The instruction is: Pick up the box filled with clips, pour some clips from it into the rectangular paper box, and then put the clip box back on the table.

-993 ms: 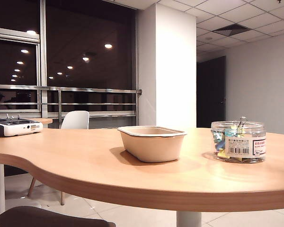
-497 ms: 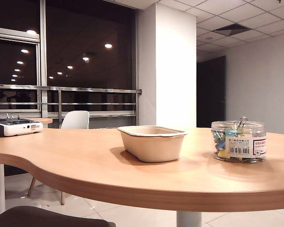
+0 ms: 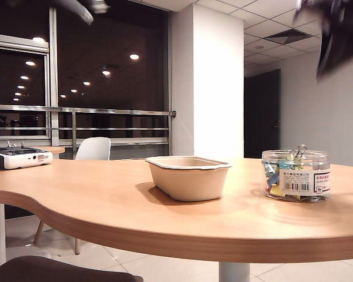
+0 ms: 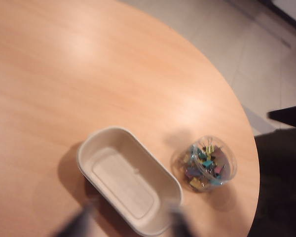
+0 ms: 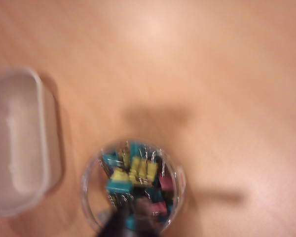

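White chair (image 3: pixel 93 148) (near the railing (image 3: pixel 82 111)); white device (image 3: pixel 19 157) on near table, at left; dark windows.

Beige paper box (image 3: pixel 188 177), multicoloured clips (image 5: pixel 134 177)

We record the left gripper (image 4: pixel 126 223) as two dark, slim, blurred fingers (image 4: pixel 75 224). The right gripper (image 5: pixel 126 223) shows as a dark, blurred tip, its jaws together. In the exterior view, the left arm (image 3: pixel 76 8) appears grey and rounded, the right arm (image 3: pixel 338 32) black and blocky; both are motion-blurred.
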`<state>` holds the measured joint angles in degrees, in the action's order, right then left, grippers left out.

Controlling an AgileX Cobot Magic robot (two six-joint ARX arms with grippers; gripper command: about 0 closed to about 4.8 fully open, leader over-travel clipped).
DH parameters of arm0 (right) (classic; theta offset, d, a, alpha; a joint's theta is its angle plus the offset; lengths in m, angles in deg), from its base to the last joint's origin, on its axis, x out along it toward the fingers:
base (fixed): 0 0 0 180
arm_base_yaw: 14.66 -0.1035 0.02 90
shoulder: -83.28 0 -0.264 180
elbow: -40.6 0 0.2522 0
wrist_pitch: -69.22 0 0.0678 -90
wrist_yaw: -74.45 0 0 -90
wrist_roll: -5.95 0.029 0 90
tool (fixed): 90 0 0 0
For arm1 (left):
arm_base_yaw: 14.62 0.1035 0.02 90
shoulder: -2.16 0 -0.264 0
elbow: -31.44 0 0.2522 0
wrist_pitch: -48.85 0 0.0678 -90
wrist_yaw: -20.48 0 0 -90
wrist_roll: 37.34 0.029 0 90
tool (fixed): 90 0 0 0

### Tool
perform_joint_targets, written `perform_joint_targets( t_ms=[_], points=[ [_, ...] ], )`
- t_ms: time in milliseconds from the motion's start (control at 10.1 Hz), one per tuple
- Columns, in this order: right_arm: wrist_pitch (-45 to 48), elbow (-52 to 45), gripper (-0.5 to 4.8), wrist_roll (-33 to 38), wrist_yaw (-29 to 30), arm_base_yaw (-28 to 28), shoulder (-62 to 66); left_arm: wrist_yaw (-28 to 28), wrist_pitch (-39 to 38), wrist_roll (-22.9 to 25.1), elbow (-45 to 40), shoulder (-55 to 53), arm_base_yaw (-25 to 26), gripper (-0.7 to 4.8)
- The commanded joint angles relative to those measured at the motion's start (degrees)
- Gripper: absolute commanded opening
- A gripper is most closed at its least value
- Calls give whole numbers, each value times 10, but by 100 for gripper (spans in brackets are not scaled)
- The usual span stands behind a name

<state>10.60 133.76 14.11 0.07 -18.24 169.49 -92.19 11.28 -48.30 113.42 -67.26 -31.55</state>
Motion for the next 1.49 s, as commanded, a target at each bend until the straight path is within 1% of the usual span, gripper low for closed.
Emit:
perform_joint_targets(
  t_ms=[99,199,298,497,596,695,795,894,993,1093,1192,1391,1490],
  points=[
    [-90,1,335,-57,38,0,78,10,6,5,2,-5,-24,334],
    [-100,1,321,-57,27,0,114,10,5,5,2,-6,-24,333],
    [-100,1,306,-57,22,0,117,10,4,5,2,-6,-24,333],
    [-67,0,301,-57,-21,0,121,15,-7,23,2,-7,-24,333],
    [-59,0,301,-57,-22,0,121,21,-10,26,2,-8,-24,333],
    [-40,0,301,-57,-21,0,121,26,-26,47,2,-12,-24,324],
    [-30,0,301,-57,-19,-2,128,46,-61,96,2,-30,-25,246],
    [-35,0,301,-57,-18,-2,132,46,-67,95,2,-37,-25,246],
    [-36,-4,301,-57,-18,-2,146,49,-61,95,2,-40,-25,169],
    [-33,-5,301,-57,-17,-2,158,49,-52,96,2,-40,-25,0],
    [-31,-6,301,-57,-18,-2,174,49,-47,103,2,-40,-25,-6],
    [-24,-6,298,-57,-19,-2,186,49,-36,103,2,-40,-25,-6],
    [-24,-6,271,-56,-20,-2,188,49,-34,103,2,-40,-25,-6]
  ],
)
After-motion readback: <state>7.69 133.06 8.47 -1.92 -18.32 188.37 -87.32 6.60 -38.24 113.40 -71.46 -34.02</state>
